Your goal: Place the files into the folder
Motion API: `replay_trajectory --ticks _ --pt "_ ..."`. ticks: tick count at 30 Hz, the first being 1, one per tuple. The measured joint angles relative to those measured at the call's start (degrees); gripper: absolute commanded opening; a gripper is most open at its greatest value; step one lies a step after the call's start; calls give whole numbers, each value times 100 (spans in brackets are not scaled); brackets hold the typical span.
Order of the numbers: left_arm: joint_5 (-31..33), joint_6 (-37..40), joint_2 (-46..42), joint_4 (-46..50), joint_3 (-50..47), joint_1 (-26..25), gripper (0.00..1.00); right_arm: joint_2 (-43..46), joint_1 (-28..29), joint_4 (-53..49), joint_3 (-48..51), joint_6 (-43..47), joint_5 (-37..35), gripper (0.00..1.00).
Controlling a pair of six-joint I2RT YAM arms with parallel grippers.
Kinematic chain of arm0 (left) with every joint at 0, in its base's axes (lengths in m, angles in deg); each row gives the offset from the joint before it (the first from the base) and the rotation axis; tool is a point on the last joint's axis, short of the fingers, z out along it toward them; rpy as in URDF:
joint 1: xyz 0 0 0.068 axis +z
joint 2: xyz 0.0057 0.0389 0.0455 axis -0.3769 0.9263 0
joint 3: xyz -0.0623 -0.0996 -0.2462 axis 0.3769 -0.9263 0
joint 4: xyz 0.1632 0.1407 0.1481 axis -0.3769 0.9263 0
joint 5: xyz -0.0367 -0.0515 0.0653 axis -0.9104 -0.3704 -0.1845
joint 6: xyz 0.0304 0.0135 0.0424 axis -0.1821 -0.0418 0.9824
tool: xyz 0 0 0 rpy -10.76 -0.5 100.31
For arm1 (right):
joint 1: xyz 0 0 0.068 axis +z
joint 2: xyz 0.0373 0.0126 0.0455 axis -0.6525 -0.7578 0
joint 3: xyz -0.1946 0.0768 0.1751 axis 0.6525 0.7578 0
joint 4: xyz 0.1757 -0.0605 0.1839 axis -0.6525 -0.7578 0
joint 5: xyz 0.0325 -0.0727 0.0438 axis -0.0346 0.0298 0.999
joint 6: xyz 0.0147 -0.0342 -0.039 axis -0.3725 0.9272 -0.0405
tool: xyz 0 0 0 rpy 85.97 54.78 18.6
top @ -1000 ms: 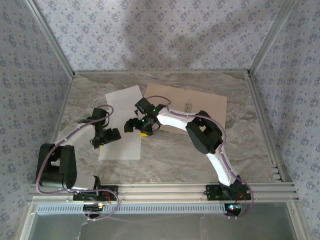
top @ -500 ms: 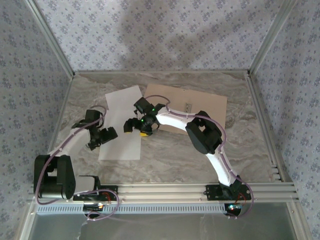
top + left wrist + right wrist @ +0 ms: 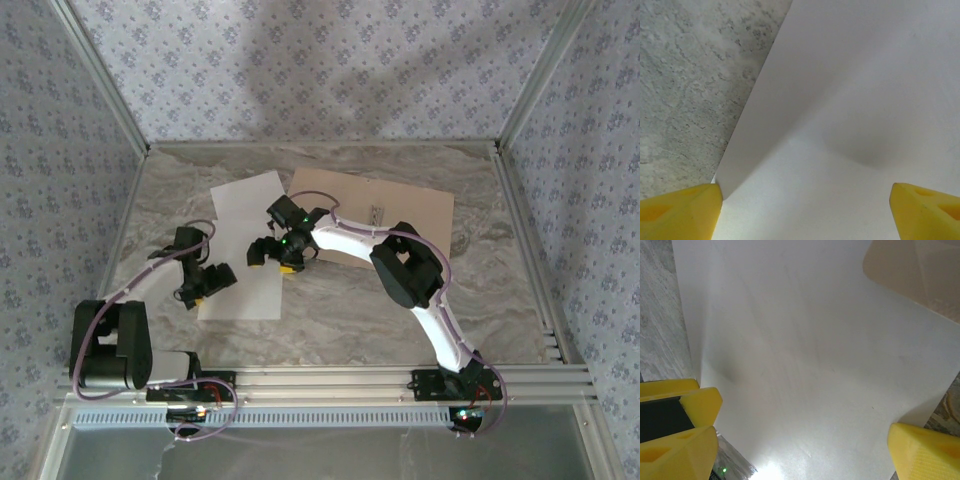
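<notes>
two white files (image 3: 240, 215) lie overlapped on the left half of the marbled table (image 3: 340, 320). their long left edge runs well clear of the left frame rail (image 3: 125, 230). the tan folder (image 3: 410, 215) lies open and flat just to their right, its grey clip (image 3: 377, 214) on the crease. whether paper and cardboard overlap at the shared edge cannot be told from above.

the left gripper (image 3: 212, 280) hangs over the sheets' left edge. its yellow fingertips (image 3: 680, 212) stand wide apart with nothing between them, and the gripper casts a shadow on white below. the right gripper (image 3: 272, 258) hovers over the sheets' right side, fingers (image 3: 925, 452) likewise spread and empty, and the folder's rounded corner (image 3: 920, 270) shows at the paper's far edge.

bare table lies open in front of the folder, to its right, and along the back wall.
</notes>
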Motion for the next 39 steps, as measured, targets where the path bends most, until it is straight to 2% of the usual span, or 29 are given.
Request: replay_trajectory --ticks 16,25,39 --pt "-428 -142 -42 -160 2 9 100 -63 94 160 -2 -79 164 90" --pt "-647 -195 -76 -247 -26 9 100 -74 125 256 0 -155 260 90" --pt "-511 -304 -380 -127 -195 9 97 -70 90 391 81 -175 400 93"
